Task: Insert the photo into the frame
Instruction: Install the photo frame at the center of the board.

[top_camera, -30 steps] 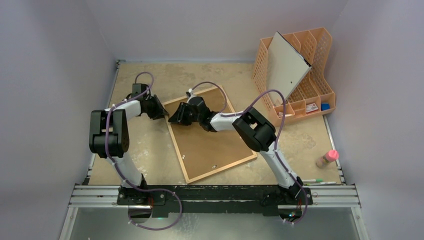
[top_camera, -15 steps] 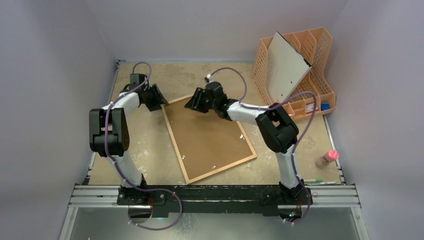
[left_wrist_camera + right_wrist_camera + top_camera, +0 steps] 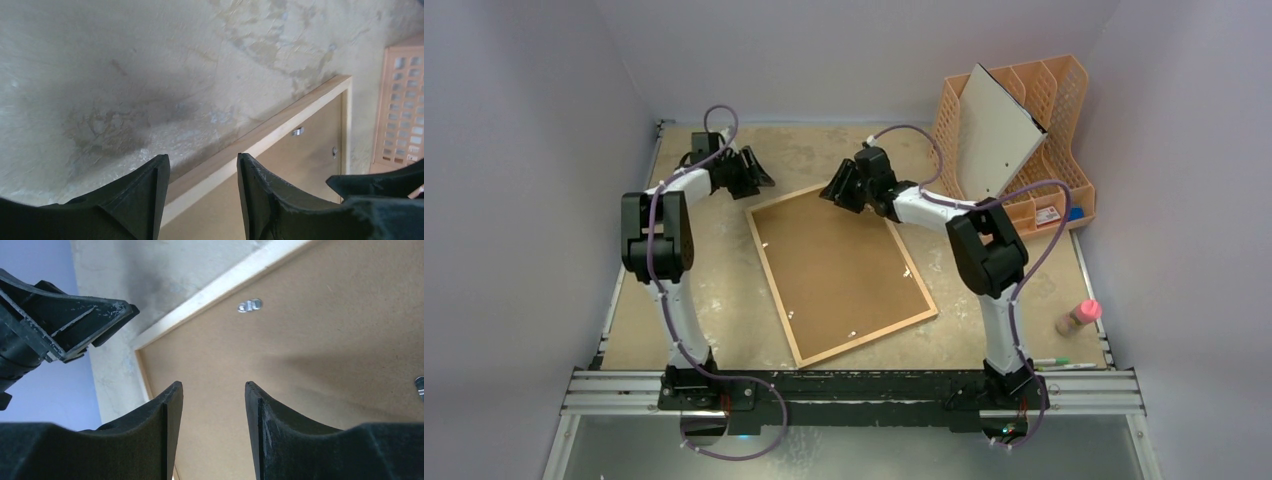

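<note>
The frame (image 3: 775, 290), thin light wood, lies flat in the middle of the table with the brown hardboard backing panel (image 3: 844, 265) filling it. The photo is not in view. My left gripper (image 3: 759, 172) is open and empty, above bare table just beyond the frame's far left corner. My right gripper (image 3: 834, 190) is open and empty over the frame's far edge. In the left wrist view the gripper (image 3: 202, 162) hangs over the frame rim (image 3: 280, 127). In the right wrist view the gripper (image 3: 212, 387) is above the panel (image 3: 325, 340), near the rim (image 3: 220, 285).
An orange lattice organizer (image 3: 1044, 150) stands at the back right with a white-grey board (image 3: 996, 130) leaning in it. A pink-capped bottle (image 3: 1078, 317) and pens (image 3: 1064, 364) lie at the right edge. Small metal clips (image 3: 249, 305) sit on the panel.
Both grippers have moved away from the frame's far left corner toward the back of the table, the right one going right along the far edge. The frame now lies flat and untouched.
</note>
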